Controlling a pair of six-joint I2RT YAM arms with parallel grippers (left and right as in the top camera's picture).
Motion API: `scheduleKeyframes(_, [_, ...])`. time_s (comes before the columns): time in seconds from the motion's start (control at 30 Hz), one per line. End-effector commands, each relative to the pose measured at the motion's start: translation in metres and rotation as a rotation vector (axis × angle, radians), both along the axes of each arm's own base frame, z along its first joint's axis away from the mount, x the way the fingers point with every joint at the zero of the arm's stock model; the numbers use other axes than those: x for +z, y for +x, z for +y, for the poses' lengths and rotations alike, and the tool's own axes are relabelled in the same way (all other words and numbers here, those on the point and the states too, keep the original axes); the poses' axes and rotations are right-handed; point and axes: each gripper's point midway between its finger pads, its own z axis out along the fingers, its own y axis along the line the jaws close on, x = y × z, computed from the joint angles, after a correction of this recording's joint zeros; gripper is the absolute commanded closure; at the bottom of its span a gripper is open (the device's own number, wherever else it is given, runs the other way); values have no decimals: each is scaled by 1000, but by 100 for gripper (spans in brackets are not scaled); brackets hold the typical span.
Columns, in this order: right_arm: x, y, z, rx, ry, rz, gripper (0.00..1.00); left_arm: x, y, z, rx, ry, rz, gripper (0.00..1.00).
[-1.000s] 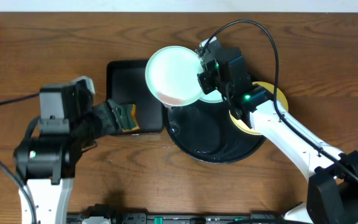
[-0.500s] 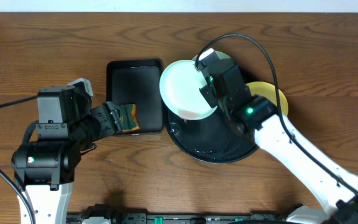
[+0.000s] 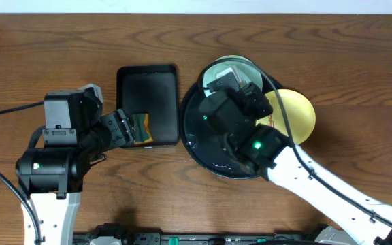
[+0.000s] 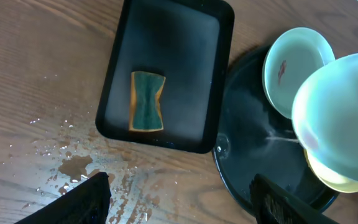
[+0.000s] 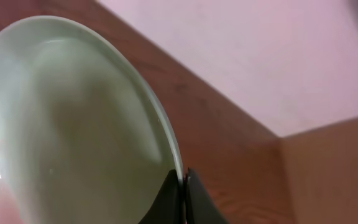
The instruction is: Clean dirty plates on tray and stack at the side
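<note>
My right gripper is shut on the rim of a pale mint-blue plate and holds it tilted steeply on edge above the round black tray. From overhead the right gripper hides this plate. The left wrist view shows the held plate with a faint reddish smear. A second mint plate with a red smear lies on the tray. The yellow plate lies at the tray's right. My left gripper is open and empty above the wet table, left of the tray.
A rectangular black tray left of the round tray holds a green and yellow sponge. Water puddles and drops lie on the wooden table in front of it. A black cable loops above the right arm.
My right arm has swung the mint plate from over the tray's left edge to above the tray and tipped it on edge, so its face no longer shows from overhead. The left arm barely moved.
</note>
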Motion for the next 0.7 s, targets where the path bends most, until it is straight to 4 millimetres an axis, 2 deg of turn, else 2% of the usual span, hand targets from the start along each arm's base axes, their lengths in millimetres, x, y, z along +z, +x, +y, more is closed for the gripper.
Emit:
scheduleKeyframes(0.0, [24,-14,-7,-80,-56,-108,99,9,3,4,2,19,-24,27])
scheduleKeyframes(0.2, [19,-33,11,-9,-121,-80,99,8,2,6,9,28,-20,27])
scheduleKeyframes(0.5, [22,-45,15,-2,-169,-99,99,8,2,6,9,28,-20,26])
scheduleKeyframes(0.57, [22,-45,14,-1,-172,-98,99,8,2,6,9,28,-20,14])
scheduleKeyframes(0.67, [22,-45,14,-1,-173,-97,99,8,2,6,9,28,-20,14])
